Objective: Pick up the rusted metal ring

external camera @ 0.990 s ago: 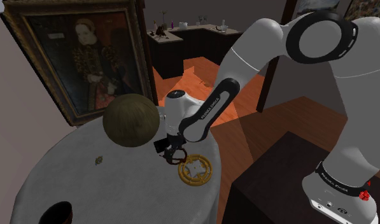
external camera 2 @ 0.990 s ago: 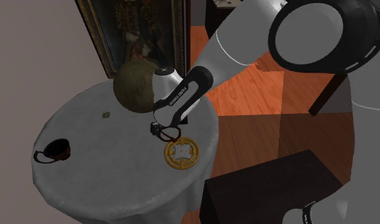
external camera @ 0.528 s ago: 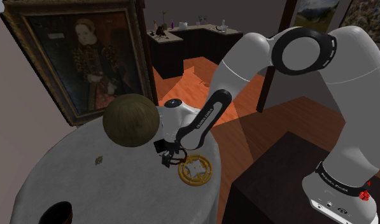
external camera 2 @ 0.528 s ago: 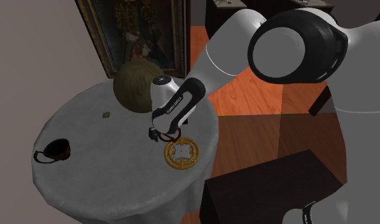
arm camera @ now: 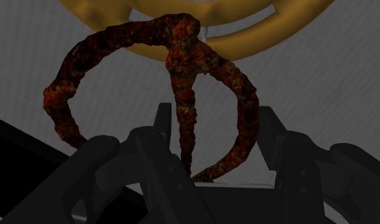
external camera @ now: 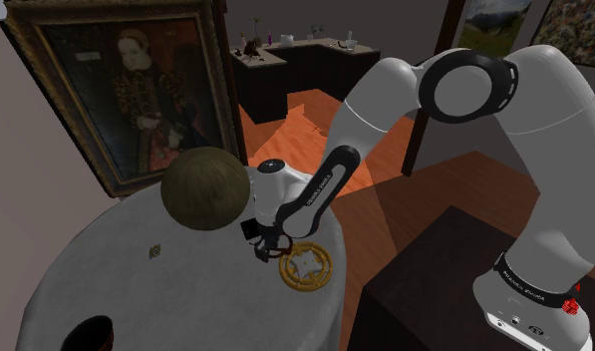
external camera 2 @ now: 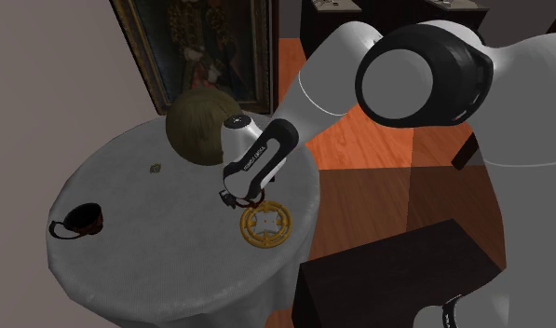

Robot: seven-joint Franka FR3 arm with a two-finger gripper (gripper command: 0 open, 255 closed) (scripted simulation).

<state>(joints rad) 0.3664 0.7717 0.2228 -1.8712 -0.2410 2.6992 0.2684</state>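
The rusted ring [arm camera: 182, 76] is a dark red-brown loop with a bar across its middle. It lies on the round grey table [external camera: 185, 299] beside a golden disc [external camera: 305, 265]. My black gripper [arm camera: 214, 127] is down at the table over the ring [external camera: 272, 251]. The bar and one arc sit between the fingers [arm camera: 161, 127], and the fingers are open around them. In the second exterior view the gripper [external camera 2: 234, 198] is at the disc's [external camera 2: 266, 225] edge, and the hand hides most of the ring.
A large olive-brown ball [external camera: 203, 187] stands on the table right behind the hand. A dark bowl [external camera 2: 80, 219] sits near the table's edge, with a small green object [external camera 2: 155, 169] farther in. A framed portrait [external camera: 136, 90] leans behind the table, and the dark stand [external camera: 454, 289] is close by.
The arm's elbow has swung down and in, and the hand has settled a little lower over the ring. The ring and the disc have not moved.
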